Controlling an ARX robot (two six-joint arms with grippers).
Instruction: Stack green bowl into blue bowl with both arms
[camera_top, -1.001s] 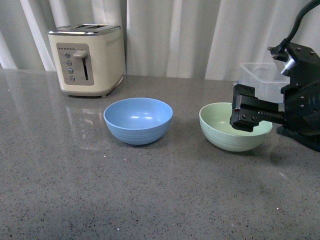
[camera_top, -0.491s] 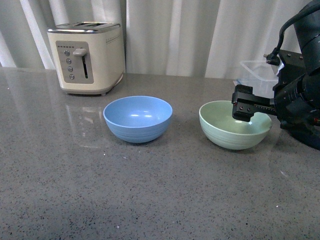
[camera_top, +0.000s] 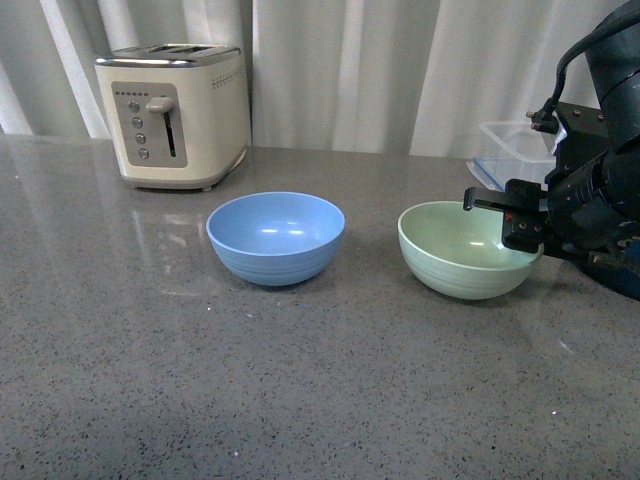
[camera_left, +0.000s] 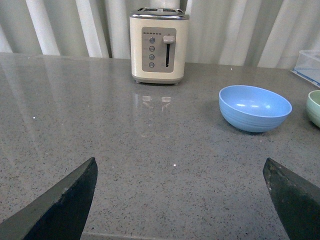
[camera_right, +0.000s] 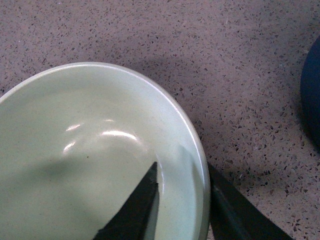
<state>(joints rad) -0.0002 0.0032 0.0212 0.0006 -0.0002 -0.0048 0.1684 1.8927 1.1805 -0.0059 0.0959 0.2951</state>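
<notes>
Big grey speckled stone countertop (camera_top: 300, 400) all across, with a cream two-slot toaster (camera_top: 175, 115) at the back left. The light sky-blue round plastic bowl (camera_top: 276, 238) sits mid-counter, and the pale mint-green round plastic bowl (camera_top: 460, 255) stands apart on its right. The right gripper (camera_right: 182, 170) straddles the green rim, one finger inside and one outside, narrowly parted and not quite pinching. The left gripper (camera_left: 179, 162) hovers low over the counter, fingers spread wide.
</notes>
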